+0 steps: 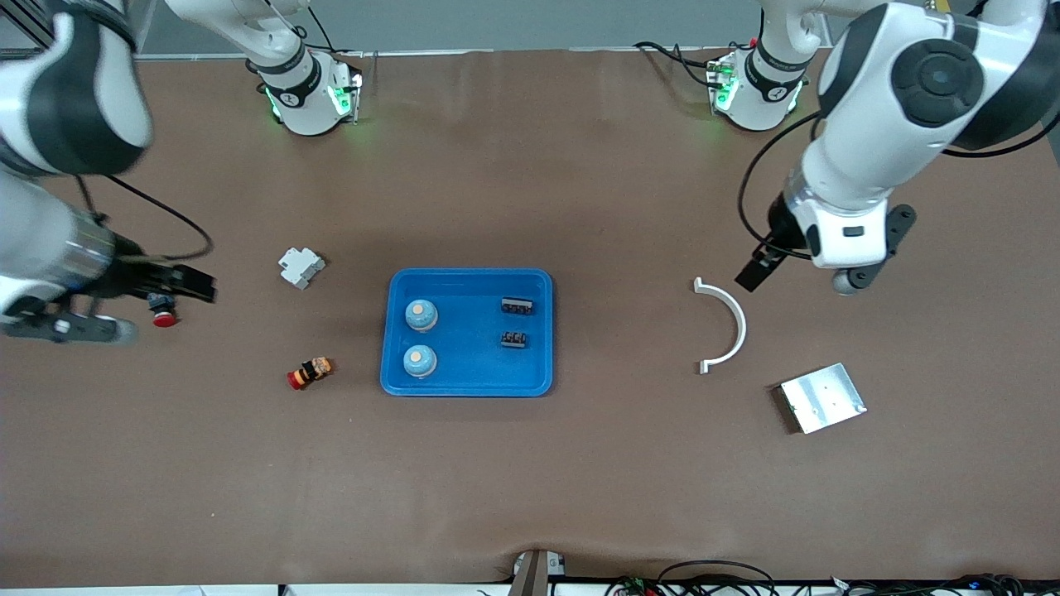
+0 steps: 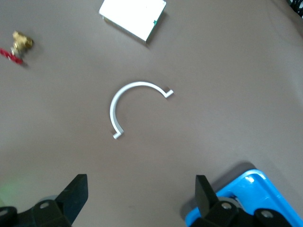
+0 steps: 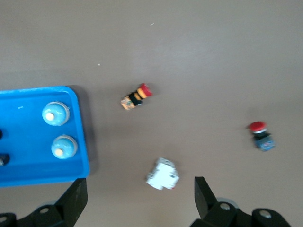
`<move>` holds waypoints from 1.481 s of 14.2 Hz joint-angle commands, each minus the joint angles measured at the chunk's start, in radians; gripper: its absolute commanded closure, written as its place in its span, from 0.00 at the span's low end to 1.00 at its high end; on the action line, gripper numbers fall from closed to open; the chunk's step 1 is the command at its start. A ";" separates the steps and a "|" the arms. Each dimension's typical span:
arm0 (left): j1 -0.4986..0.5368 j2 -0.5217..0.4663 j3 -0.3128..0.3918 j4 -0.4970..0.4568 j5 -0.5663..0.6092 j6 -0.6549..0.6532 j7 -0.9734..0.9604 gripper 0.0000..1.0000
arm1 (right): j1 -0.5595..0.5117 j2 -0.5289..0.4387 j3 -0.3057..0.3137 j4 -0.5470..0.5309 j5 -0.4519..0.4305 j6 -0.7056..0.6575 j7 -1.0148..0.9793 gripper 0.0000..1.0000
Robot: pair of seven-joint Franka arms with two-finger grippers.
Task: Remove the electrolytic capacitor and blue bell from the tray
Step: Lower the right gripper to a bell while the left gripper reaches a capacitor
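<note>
Two blue dome bells (image 1: 421,314) (image 1: 420,361) sit in the blue tray (image 1: 468,385) on the side toward the right arm. Two small black capacitors (image 1: 517,306) (image 1: 514,338) sit in it on the side toward the left arm. The bells also show in the right wrist view (image 3: 56,114) (image 3: 63,146). My right gripper (image 1: 157,302) is open and empty, up over the table at the right arm's end, away from the tray. My left gripper (image 1: 799,277) is open and empty over bare table at the left arm's end.
A white curved strip (image 1: 729,327) and a metal plate (image 1: 821,397) lie toward the left arm's end. A white breaker (image 1: 301,267), a red push button (image 1: 164,315) and an orange-and-red button (image 1: 310,372) lie toward the right arm's end. A brass valve (image 2: 19,45) shows in the left wrist view.
</note>
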 commanded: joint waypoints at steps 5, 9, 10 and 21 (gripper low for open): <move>-0.150 0.116 -0.006 0.042 0.043 0.093 -0.442 0.00 | 0.154 0.122 -0.009 -0.150 0.105 0.282 0.213 0.00; -0.159 0.242 -0.008 0.103 -0.009 0.111 -0.629 0.00 | 0.259 0.195 -0.009 -0.153 0.096 0.343 0.474 0.00; -0.172 0.283 -0.008 0.130 -0.007 0.128 -0.678 0.00 | 0.274 0.208 -0.009 -0.163 0.096 0.358 0.525 0.00; -0.271 0.543 0.006 0.285 0.066 0.283 -1.002 0.00 | 0.361 0.272 0.010 -0.332 0.107 0.597 0.768 0.00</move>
